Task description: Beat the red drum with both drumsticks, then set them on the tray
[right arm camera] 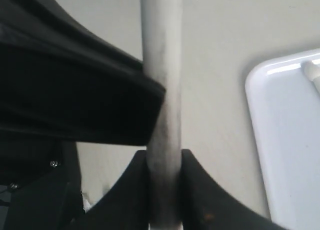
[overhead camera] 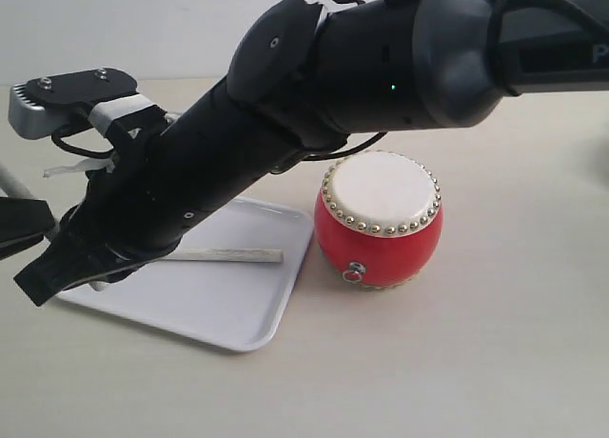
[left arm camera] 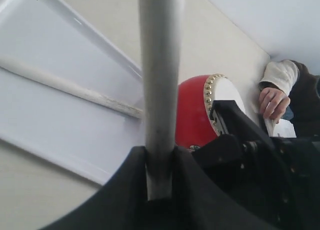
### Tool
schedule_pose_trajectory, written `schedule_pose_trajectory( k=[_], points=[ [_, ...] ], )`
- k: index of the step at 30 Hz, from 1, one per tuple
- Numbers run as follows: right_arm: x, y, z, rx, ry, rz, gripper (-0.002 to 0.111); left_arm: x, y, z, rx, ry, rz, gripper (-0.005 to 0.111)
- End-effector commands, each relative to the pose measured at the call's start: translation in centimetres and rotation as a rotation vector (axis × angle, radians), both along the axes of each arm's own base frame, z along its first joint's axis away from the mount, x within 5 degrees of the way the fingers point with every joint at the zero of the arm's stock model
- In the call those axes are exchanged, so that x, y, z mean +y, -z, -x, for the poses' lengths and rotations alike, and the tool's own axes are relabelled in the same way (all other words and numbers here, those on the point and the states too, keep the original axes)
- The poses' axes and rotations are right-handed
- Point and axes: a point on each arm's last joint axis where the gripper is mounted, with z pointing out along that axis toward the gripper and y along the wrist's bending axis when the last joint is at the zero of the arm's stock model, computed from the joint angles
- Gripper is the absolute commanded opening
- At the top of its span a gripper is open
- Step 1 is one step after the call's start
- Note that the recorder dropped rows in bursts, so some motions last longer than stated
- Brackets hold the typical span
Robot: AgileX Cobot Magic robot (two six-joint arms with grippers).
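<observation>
The red drum (overhead camera: 381,228) stands upright right of the white tray (overhead camera: 238,314). One drumstick (overhead camera: 238,255) lies flat on the tray, its left part hidden under my right arm, which reaches across to the tray's left edge. There my right gripper (right arm camera: 164,165) is shut on a pale drumstick (right arm camera: 161,50), just off the tray's corner (right arm camera: 280,140). My left gripper (left arm camera: 160,160) is shut on the end of a drumstick (left arm camera: 160,90). It sits left of the tray (left arm camera: 50,130), facing the drum (left arm camera: 192,115). I cannot tell whether both grippers hold one stick.
A black part of the left arm (right arm camera: 75,80) overlaps the stick held by my right gripper. A person's hand (left arm camera: 272,102) rests on the table beyond the drum. A thin grey stick (overhead camera: 9,183) rises at the far left edge.
</observation>
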Motion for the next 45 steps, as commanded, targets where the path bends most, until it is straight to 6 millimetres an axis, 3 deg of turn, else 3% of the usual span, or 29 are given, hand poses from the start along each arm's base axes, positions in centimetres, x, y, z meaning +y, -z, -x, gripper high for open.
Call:
schedule_pose_trajectory(
  k=[1, 5, 10, 13, 18, 23, 31, 38, 45],
  points=[
    [-0.3, -0.7, -0.4, -0.026, 0.02, -0.011, 0.0, -0.3, -0.8, 0.0, -0.028, 0.057, -0.01, 0.0],
    [-2.0, -1.2, -2.6, -0.043, 0.097, 0.013, 0.0, -0.5, -2.3, -0.3, -0.069, 0.081, -0.002, 0.012],
    [-4.3, -0.7, -4.7, -0.039, 0.148, 0.102, 0.0, -0.7, -2.6, -0.2, -0.07, 0.102, -0.006, 0.044],
    [-4.8, -0.4, -5.1, -0.071, 0.142, 0.149, 0.0, -0.7, -2.4, -0.1, -0.067, 0.115, -0.021, 0.051],
    [-5.8, 0.4, -4.8, -0.093, 0.061, 0.284, 0.0, -0.4, -2.8, 0.3, -0.107, 0.104, -0.041, 0.04],
    [-6.7, 2.2, -4.7, -0.085, -0.009, 0.437, 0.0, -0.4, -3.9, 1.7, -0.177, 0.107, -0.029, 0.0],
    [-6.6, 4.8, -3.8, -0.234, -0.216, 0.671, 0.0, 1.0, -5.7, 3.2, -0.396, -0.014, -0.11, 0.0],
    [-4.5, 7.5, -2.5, -0.308, -0.332, 0.743, 0.0, 2.1, -7.1, 4.3, -0.556, -0.133, -0.149, 0.0],
    [-1.7, 7.9, -3.7, -0.306, -0.288, 0.74, 0.0, 2.1, -7.1, 4.5, -0.568, -0.122, -0.174, 0.0]
  ],
)
